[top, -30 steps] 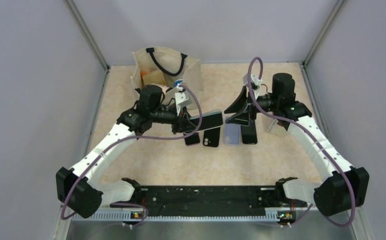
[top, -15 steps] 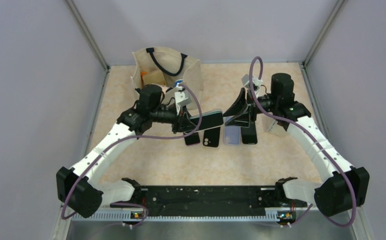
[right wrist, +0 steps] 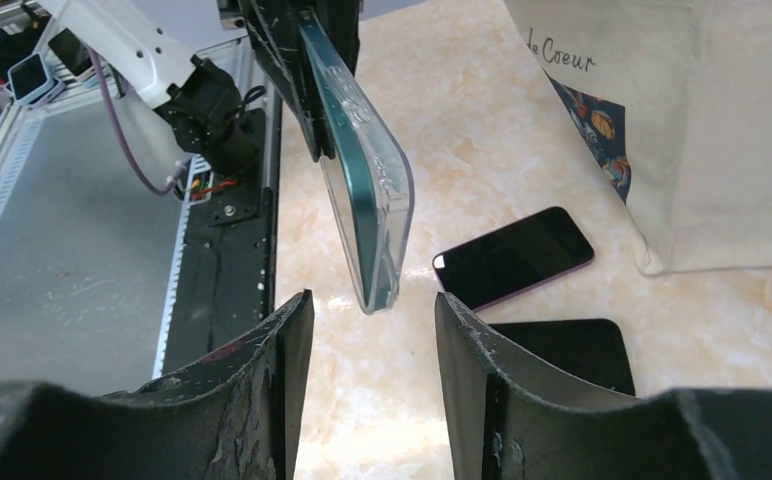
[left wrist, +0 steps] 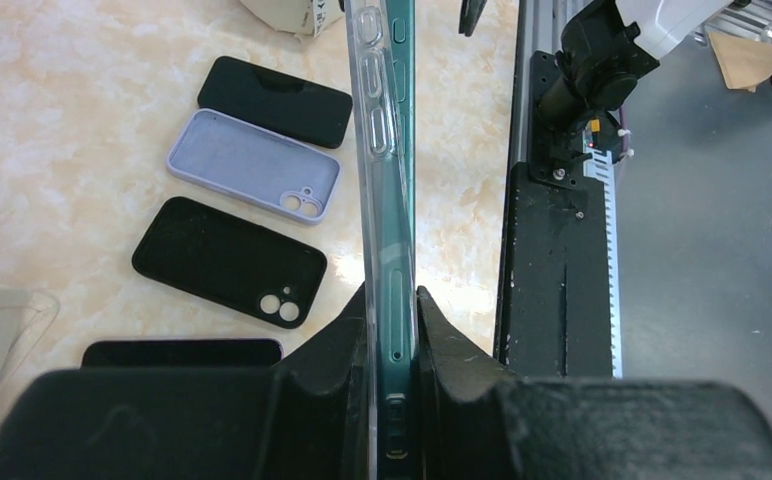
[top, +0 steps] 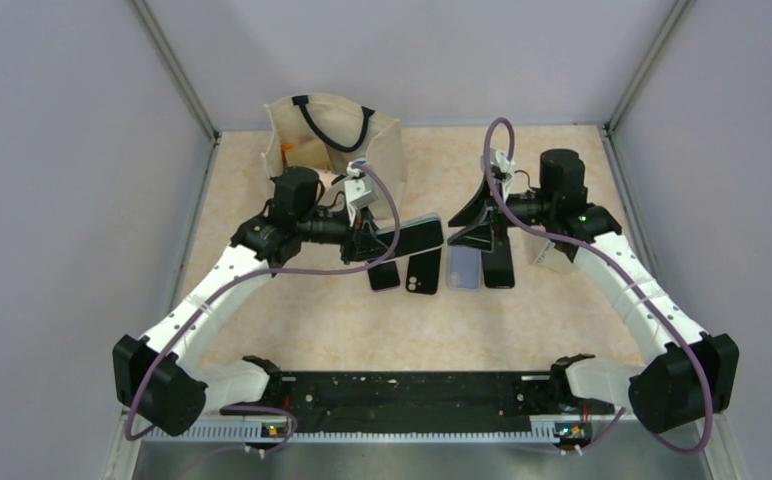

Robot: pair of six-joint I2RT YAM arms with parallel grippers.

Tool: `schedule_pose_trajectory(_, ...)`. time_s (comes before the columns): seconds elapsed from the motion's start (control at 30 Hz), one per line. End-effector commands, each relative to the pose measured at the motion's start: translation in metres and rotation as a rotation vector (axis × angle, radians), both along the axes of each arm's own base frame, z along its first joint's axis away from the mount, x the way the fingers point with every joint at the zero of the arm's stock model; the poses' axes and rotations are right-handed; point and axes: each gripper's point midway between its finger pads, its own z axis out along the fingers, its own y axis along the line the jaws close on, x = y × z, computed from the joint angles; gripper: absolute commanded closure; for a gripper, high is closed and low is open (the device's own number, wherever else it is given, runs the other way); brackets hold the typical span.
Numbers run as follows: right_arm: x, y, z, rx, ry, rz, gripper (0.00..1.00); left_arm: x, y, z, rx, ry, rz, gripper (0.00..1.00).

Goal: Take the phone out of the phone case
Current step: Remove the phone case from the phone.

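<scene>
The left jaws grip one end of the green phone [left wrist: 399, 180] in its clear case [left wrist: 367, 120], edge-up above the desk [left wrist: 52, 120], long axis aimed at the parted right jaws, free end just before their gap.

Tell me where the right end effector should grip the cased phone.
Probably the free end of the clear case, coming straight in along its length from the right. The left end effector clamps the opposite end, holding the phone edge-on above the table, and that free end points into the open right end effector.
</scene>
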Motion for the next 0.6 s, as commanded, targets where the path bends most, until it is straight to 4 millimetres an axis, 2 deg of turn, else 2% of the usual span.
schedule_pose_trajectory(0.0,0.004,0.000,-0.006,-0.026,-0.030,-0.023,0.52,-0.003,-0.002,0.037,-0.094,-0.107,-0.043,1.00)
schedule_pose_trajectory(0.33,-0.004,0.022,-0.035,-0.029,0.042,0.050,0.55,0.001,-0.008,0.043,-0.124,-0.089,-0.048,1.00)
schedule_pose_trajectory(0.4,-0.003,0.024,-0.037,-0.024,0.047,0.061,0.58,0.000,-0.008,0.044,-0.126,-0.087,-0.051,1.00)
schedule_pose_trajectory(0.57,-0.005,0.026,-0.032,-0.004,0.049,0.080,0.58,-0.001,-0.007,0.040,-0.122,-0.082,-0.050,1.00)
